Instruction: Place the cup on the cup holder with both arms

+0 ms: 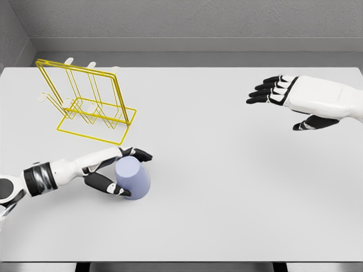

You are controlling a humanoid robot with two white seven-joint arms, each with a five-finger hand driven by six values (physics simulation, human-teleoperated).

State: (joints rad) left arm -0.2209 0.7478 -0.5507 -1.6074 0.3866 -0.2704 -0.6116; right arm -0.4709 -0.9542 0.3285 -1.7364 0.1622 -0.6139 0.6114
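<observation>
Left hand [116,170] is wrapping its fingers around the pale lavender plastic cup [133,178], sitting on the table just in front of the yellow wire cup holder [91,102]. Right hand [295,99] is hovering spread, empty, well off to the holder's right. Lifting and placing are pending.

The right arm is cut off at the picture's right edge just past the right hand [300,99] — the left arm leaves at the lower left. The left hand [116,170] covers part of the lavender cup [133,178] — contact unclear.
</observation>
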